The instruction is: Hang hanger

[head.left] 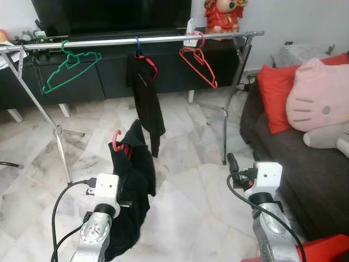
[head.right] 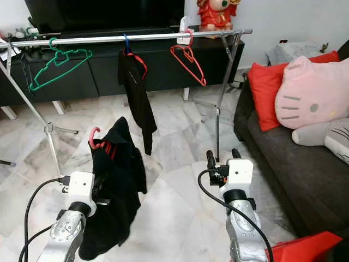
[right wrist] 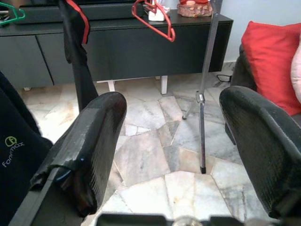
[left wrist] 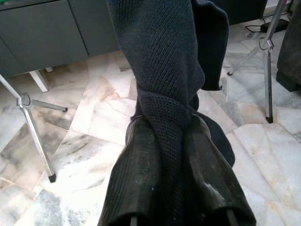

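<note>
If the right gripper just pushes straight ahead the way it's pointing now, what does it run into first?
Likely nothing close. The right gripper, fingers open, points across bare marble floor toward the rack's right leg, with the black cabinet behind it. The leg looks first in line, though depth is hard to judge.

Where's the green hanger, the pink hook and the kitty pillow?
green hanger [head.left: 71, 70], left eye view, on its sloping arm.
pink hook [head.left: 115, 140], left eye view, on the curved top.
kitty pillow [head.left: 316, 98], left eye view, on its face.
</note>
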### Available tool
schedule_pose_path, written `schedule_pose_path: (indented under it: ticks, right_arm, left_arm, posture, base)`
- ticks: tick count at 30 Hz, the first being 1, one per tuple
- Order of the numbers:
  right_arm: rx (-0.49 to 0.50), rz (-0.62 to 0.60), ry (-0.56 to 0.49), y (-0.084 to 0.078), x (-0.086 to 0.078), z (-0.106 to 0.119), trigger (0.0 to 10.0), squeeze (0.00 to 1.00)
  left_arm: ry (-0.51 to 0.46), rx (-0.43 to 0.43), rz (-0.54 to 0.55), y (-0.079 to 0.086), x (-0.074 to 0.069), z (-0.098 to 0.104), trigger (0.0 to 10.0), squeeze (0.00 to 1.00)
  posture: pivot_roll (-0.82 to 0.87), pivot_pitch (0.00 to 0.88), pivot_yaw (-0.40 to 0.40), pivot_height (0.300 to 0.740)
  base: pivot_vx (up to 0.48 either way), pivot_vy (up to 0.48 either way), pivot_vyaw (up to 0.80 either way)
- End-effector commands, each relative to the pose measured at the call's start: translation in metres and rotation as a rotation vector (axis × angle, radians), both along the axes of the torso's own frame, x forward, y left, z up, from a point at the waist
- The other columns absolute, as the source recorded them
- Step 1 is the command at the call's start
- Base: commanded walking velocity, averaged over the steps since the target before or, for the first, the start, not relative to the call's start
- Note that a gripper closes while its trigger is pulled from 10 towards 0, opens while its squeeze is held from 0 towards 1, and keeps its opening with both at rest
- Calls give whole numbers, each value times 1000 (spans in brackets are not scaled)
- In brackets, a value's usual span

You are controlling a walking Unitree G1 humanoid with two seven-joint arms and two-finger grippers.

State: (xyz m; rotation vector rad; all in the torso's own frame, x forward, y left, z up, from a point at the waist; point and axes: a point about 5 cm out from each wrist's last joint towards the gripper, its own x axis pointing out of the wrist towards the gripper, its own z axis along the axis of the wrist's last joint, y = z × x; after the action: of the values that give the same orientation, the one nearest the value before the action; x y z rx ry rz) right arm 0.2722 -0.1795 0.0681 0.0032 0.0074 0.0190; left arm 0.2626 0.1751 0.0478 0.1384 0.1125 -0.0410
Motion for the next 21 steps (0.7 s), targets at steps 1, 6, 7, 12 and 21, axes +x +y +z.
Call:
schedule_pose_path:
  ticks: [1,6,7,12,21]
  right_arm:
    - [0,8,-10,1,2,4,10000,0]
    - [18,7,-14,3,5,4,10000,0]
    - [30,7,-17,4,6,5,10000,0]
    - [34,37,-15,7,11,7,10000,0]
    - [44,109,-10,21,20,8,10000,0]
  left_arm:
    - [-43,-3,-16,-2,7,10,10000,0]
    - [-45,2,-16,0,8,10,10000,0]
    - [-46,6,-12,2,9,10,10000,0]
    - [-70,17,16,9,12,16,10000,0]
    - [-92,25,89,24,8,20,10000,0]
  posture:
    - [-174,22,4,740]
    - [-165,17,2,740]
    - [-158,14,-3,740]
    - [-126,8,-30,740]
    - [-98,5,-76,740]
  base:
    - [0,0,800]
    - [0,0,671]
    - [0,0,0]
    - [0,0,0]
    - [0,0,0]
